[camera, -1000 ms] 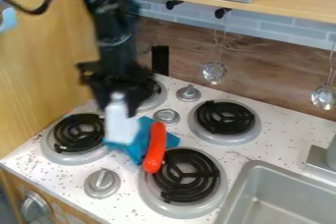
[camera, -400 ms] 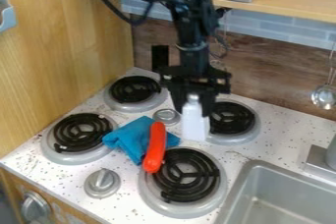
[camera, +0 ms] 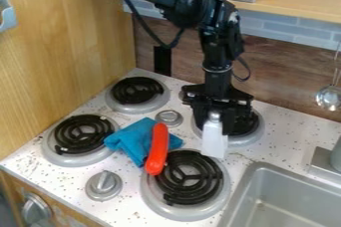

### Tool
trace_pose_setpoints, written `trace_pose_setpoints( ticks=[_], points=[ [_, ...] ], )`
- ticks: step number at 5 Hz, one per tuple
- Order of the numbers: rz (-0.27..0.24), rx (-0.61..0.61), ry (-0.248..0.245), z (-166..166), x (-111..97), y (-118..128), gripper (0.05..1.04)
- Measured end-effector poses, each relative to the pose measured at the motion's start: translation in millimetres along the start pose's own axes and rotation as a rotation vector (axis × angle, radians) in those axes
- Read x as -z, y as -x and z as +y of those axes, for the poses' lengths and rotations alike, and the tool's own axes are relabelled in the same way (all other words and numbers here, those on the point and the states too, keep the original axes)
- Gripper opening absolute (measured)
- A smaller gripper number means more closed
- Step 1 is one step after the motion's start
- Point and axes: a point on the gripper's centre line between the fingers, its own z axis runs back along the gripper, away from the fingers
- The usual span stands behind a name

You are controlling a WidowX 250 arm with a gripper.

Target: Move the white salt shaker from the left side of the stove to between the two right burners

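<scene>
A wood-grain backsplash (camera: 293, 89), with grey-blue tile above it, stands behind a white speckled stovetop (camera: 63, 176). At the far left, a light wood panel (camera: 67, 56) bounds the work area. The left coil burner (camera: 80, 134) sits beside this panel; a grey control knob (camera: 103, 185) is mounted nearer the front edge. The rear coil burner (camera: 138, 90) is located farther back.

A folded blue cloth (camera: 133, 140) lies to the right of the left burner. A red-orange sausage-shaped toy (camera: 158, 149) rests across the cloth, its lower end at the rim of the front coil burner (camera: 191, 178). A low round knob (camera: 169, 118) is located behind the cloth.

The black gripper (camera: 214, 119) points downward, right of the low knob. Its fingers are closed on the neck of a white bottle (camera: 214, 141), one at each side. The bottle is upright: long axis near vertical, neck up, base down. It is in front of the right coil burner (camera: 252, 127) and behind the right part of the front burner. Contact between base and stovetop cannot be determined.

At the right, a grey sink basin (camera: 283, 198) is set into the surface. A metal ladle (camera: 329, 97) hangs against the backsplash.
</scene>
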Motion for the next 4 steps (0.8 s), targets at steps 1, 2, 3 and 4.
trace_pose_setpoints(
  ticks=[1,2,3,4],
  points=[
    [-0.011,0.023,0.004,-11.3,3.9,-4.1,0.628],
    [-0.048,0.058,0.017,-26.5,2.1,-6.6,0.628],
    [-0.078,0.068,0.023,-33.9,1.8,-9.1,0.628],
    [-0.136,0.062,0.021,-36.3,5.4,-14.4,0.628]
  ],
)
